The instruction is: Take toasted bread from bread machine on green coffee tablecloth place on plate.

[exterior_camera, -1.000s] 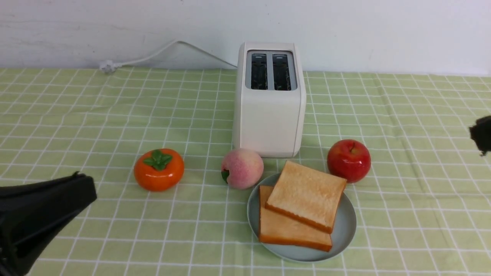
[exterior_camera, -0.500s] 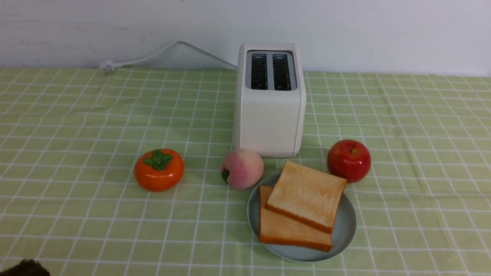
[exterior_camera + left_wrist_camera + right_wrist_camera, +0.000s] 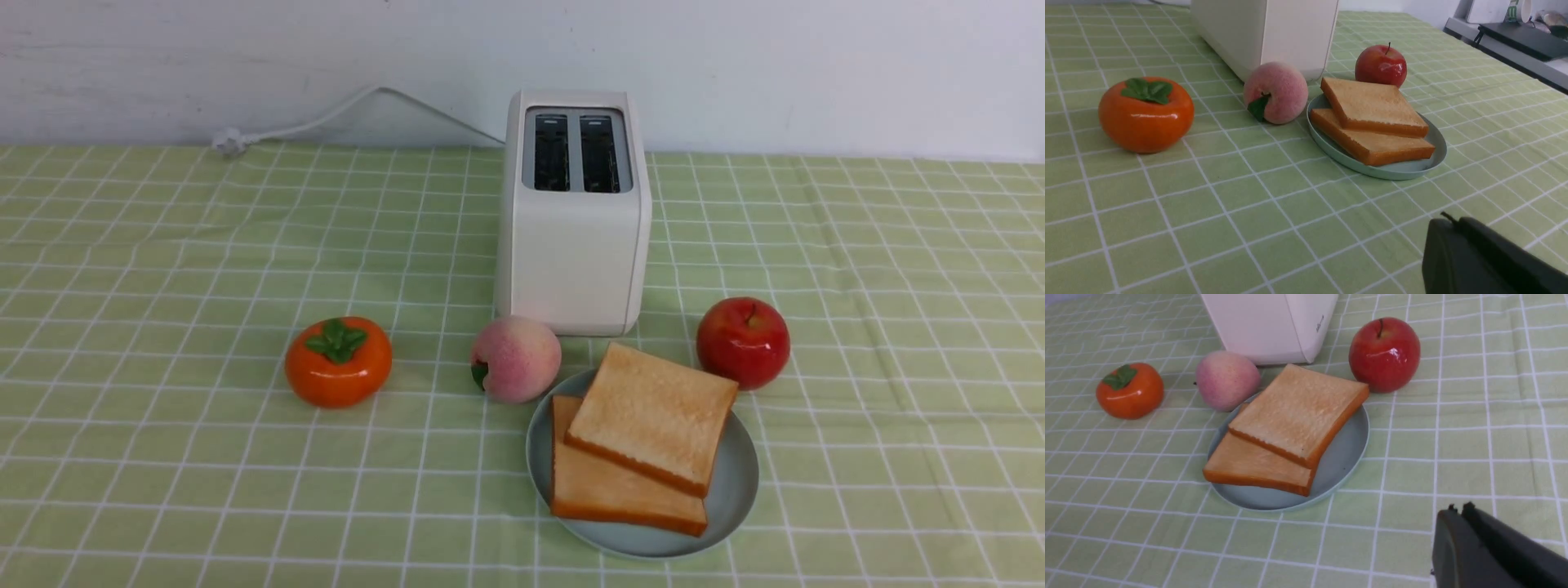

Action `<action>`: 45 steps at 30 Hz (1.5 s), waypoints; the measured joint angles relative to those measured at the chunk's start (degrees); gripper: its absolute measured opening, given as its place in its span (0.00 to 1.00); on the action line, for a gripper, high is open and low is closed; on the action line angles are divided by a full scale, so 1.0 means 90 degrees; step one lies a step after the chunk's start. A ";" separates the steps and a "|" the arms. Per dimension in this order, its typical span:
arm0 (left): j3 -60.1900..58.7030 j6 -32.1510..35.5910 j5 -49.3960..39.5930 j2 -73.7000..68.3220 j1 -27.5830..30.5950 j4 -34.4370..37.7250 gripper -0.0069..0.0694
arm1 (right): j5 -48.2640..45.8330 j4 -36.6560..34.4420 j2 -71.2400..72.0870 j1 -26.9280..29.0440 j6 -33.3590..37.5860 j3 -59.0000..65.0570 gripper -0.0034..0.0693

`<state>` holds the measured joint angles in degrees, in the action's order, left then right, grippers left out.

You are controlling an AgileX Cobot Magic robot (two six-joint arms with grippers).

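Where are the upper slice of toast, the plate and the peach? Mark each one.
upper slice of toast (image 3: 653, 416), front view, middle of top face.
plate (image 3: 739, 482), front view, bare right side.
peach (image 3: 517, 358), front view, centre.

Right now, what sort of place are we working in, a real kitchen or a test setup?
Probably a staged breakfast table in a lab or office, not a working kitchen. The toaster stands on a checked green tablecloth against a bare white wall, its cord lying unplugged, and a desk with equipment stands beyond the table.

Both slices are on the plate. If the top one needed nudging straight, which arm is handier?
Probably the right. The plate with the toasted bread sits right of centre in the front view, on that arm's side, and the right gripper looks closer to it than the left gripper. Both are shut.
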<state>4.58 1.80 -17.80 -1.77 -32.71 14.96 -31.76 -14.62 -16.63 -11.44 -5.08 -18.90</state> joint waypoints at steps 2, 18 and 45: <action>-0.0009 0.0000 -0.0034 0.0000 0.0000 0.0000 0.07 | 0.0079 0.0000 0.0000 0.0000 0.0000 0.0161 0.06; -0.0013 0.0000 -0.0157 0.0000 0.0000 0.0000 0.07 | 0.1061 0.0485 0.1045 0.0434 0.0223 0.1792 0.04; -0.0013 0.0000 -0.0209 0.0000 0.0000 -0.0006 0.08 | 0.1046 0.1075 0.1912 0.0754 0.0313 0.2210 0.03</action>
<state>4.46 1.80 -19.68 -1.77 -32.71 14.90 -22.34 -4.94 0.58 -4.65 -2.26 1.00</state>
